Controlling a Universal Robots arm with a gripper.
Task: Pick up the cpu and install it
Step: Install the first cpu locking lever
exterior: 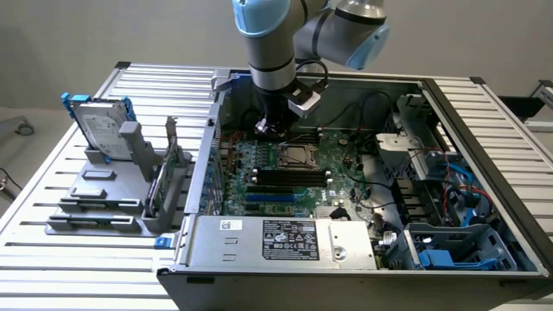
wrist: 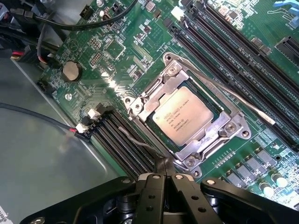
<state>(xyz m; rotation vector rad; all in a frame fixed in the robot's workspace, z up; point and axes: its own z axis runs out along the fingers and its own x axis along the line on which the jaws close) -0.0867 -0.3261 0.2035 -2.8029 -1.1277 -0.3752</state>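
Slatted worktop [exterior: 52, 259], open computer case [exterior: 484, 103] lying on it. Nearest edge of the case: labelled power supply [exterior: 285, 240], at 6 o'clock of the motherboard [exterior: 259, 162]. Beyond it, dark memory slots [exterior: 289, 175]. Next, mid-board: the cpu [wrist: 184, 114] lies flat in the socket frame [wrist: 233, 128], silver top up, print readable, with the thin retention lever [wrist: 243, 105] alongside. Jaws pressed together, pinching nothing, apart from the cpu; in the exterior view they hang at 11 o'clock of the socket, close above the board. At 9 o'clock of the case, a hard drive [exterior: 100, 126] with blue brackets stands upright in a grey rack [exterior: 95, 194].
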